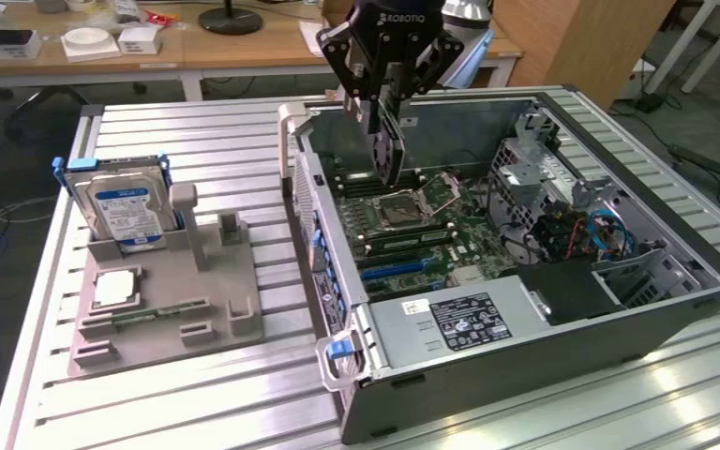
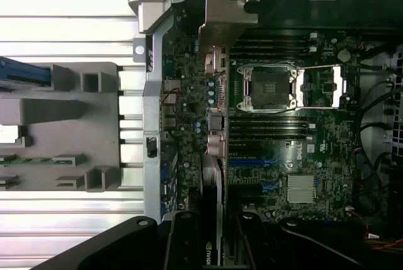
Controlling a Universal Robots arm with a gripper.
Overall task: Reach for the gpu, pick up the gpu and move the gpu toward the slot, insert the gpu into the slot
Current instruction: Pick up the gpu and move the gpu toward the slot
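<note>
Plainly pinched between the fingers of the black two-fingered gripper (image 1: 385,105): the gpu (image 1: 393,150), a thin flat dark circuit card with a silver metal bracket. Closed partway on the card's flat faces, not spread. Held on edge, long axis running down from the fingers into the open grey metal computer case (image 1: 523,375). Hanging with its lower end above the green motherboard (image 1: 460,234), close to the square silver processor socket (image 1: 408,202) and beside the case wall on the exterior view's left. Not yet seated in anything. Lying further along the board, toward the exterior view's near side and apart from the card: the long blue slots (image 1: 392,269). Cannot tell which of them is meant. Seen edge-on from the wrist as a narrow dark strip, green logo near the fingers, bracket seemingly at the far end.
</note>
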